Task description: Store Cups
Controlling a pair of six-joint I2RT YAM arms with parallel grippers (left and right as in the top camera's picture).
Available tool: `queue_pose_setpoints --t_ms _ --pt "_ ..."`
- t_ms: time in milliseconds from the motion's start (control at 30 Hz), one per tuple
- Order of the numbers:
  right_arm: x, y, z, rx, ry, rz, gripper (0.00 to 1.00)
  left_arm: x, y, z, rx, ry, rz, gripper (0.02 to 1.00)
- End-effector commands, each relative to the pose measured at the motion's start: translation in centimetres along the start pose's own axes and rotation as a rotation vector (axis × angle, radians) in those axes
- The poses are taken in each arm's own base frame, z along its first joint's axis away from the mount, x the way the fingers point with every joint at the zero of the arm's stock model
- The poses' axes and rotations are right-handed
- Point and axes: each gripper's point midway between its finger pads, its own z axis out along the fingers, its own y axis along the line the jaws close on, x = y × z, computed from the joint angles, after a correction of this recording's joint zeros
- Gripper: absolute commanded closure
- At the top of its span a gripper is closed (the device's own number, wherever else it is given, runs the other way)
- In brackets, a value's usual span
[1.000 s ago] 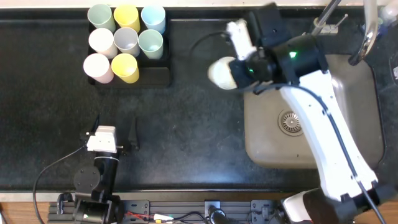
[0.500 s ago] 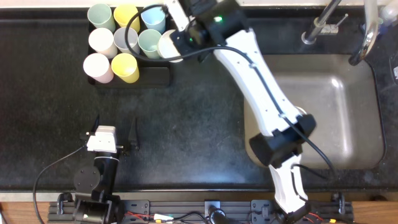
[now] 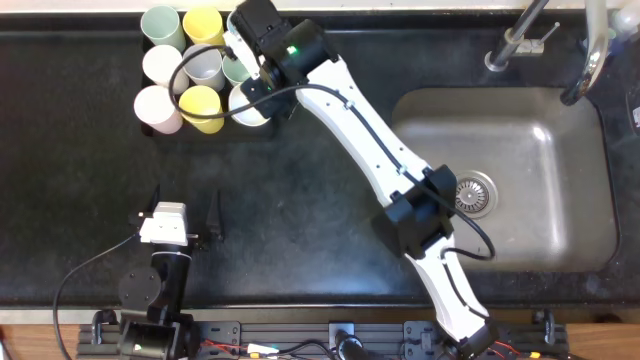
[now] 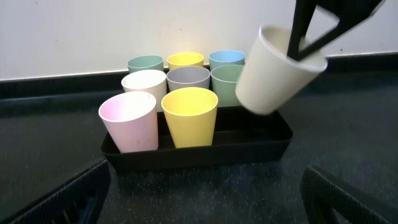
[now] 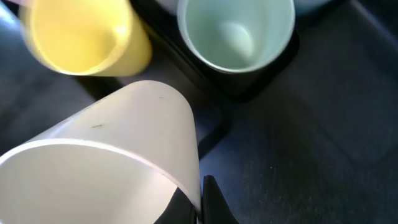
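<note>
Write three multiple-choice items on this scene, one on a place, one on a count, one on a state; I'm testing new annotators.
1. Where is the cream cup? A set down beside the tray; B held above the tray's free corner; C stacked inside another cup.
2. How many cups stand in the tray? A six; B eight; C ten.
3. How does the cream cup sit? A upright; B upside down; C tilted.
Key: 1 B, the right gripper holds it in the air over the free slot beside the front yellow cup. 2 B, the left wrist view shows eight standing. 3 C, its mouth leans to one side.
</note>
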Motion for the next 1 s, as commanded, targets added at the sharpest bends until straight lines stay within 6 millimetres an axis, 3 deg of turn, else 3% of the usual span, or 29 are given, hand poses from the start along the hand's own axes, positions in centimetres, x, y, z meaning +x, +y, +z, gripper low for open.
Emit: queue_pose_setpoints --t_ms 33,333,567,1000 --pt "-0.1 -1.4 1.3 0.04 0.007 0.001 0.961 0.0 -0.2 0.0 0.011 -0.002 0.016 0.02" --pt "0.0 -2.5 2.9 0.081 0.021 0.005 0.961 0.0 -0.2 0.0 0.011 -0.002 0.016 0.02" --pt "-0.1 -1.2 3.2 0.027 0.017 -0.002 0.961 0.0 -0.2 0.0 0.011 -0.002 0.016 0.02" --pt "0.1 -0.8 4.1 0.029 0.033 -0.034 0.958 0.0 -0.2 0.0 0.011 -0.002 0.016 0.02"
